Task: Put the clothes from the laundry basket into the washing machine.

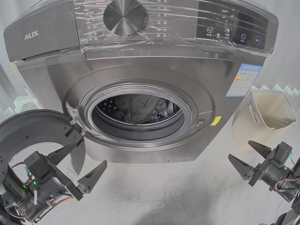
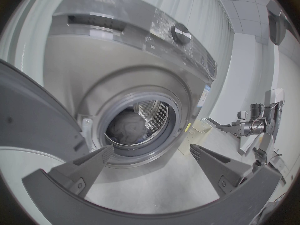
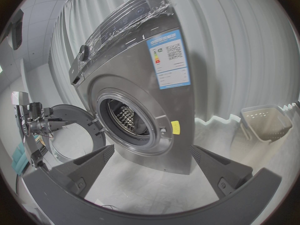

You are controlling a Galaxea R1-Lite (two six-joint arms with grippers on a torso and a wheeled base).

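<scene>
Found the washing machine of brushed grey metal on a pale floor, its round dial under crinkled clear film stretched across the panel. Saw the round door swung wide open on the left, just behind the left end effector. Noted a blue label and a yellow sticker on the front panel. Spotted dark, crumpled clothes heaped inside the perforated steel drum. Saw the cream perforated plastic laundry basket standing just beside the machine's right side, before a pleated white curtain. Found both end effectors low before the machine, well apart from the clothes: left with fingers spread wide, gripping nothing; right end effector likewise spread, near the basket.
</scene>
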